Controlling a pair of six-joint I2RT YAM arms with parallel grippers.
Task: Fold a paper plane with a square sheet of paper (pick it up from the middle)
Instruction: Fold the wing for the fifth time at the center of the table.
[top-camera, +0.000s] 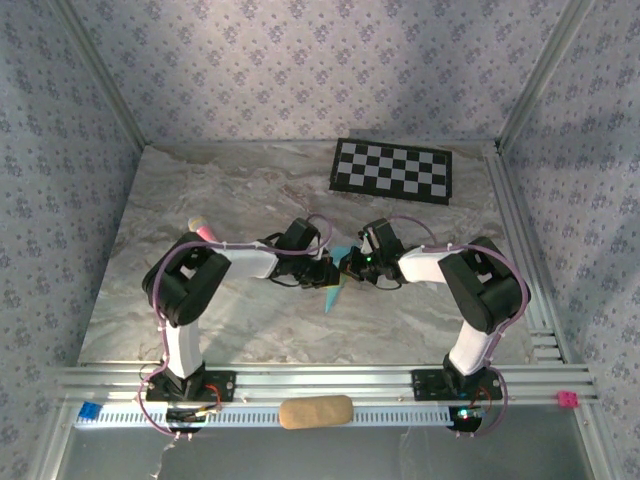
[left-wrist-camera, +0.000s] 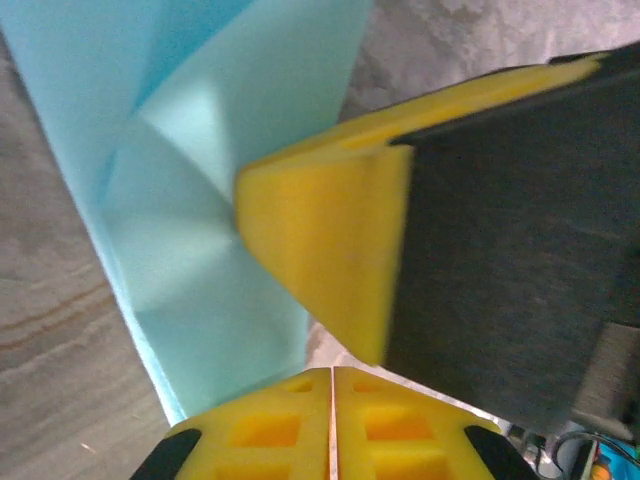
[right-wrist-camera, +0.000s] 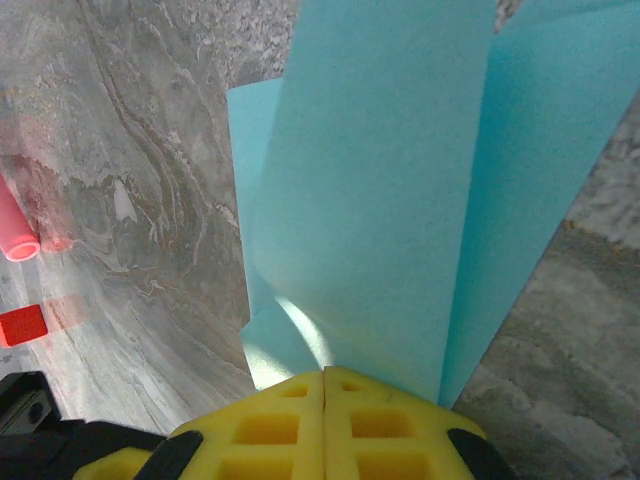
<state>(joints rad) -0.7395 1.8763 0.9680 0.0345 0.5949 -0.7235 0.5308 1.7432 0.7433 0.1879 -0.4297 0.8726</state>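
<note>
The light blue paper (top-camera: 335, 285) is folded into a narrow creased shape in the middle of the table, between the two grippers. My right gripper (top-camera: 358, 266) is shut, and the paper (right-wrist-camera: 380, 180) rises in long folded panels straight from its yellow fingertips (right-wrist-camera: 325, 385). My left gripper (top-camera: 322, 270) is slightly open. In its wrist view the paper (left-wrist-camera: 200, 200) runs past the left side of the gripper (left-wrist-camera: 333, 385), and bare table shows at the seam. The right gripper's yellow finger (left-wrist-camera: 330, 250) sits close in front, touching the paper's edge.
A black-and-white checkerboard mat (top-camera: 392, 170) lies at the back right. A pink marker (top-camera: 203, 230) rests behind the left arm's elbow, the same marker (right-wrist-camera: 15, 230) with a red block (right-wrist-camera: 22, 325) near it. A tan oval object (top-camera: 315, 411) lies on the front rail.
</note>
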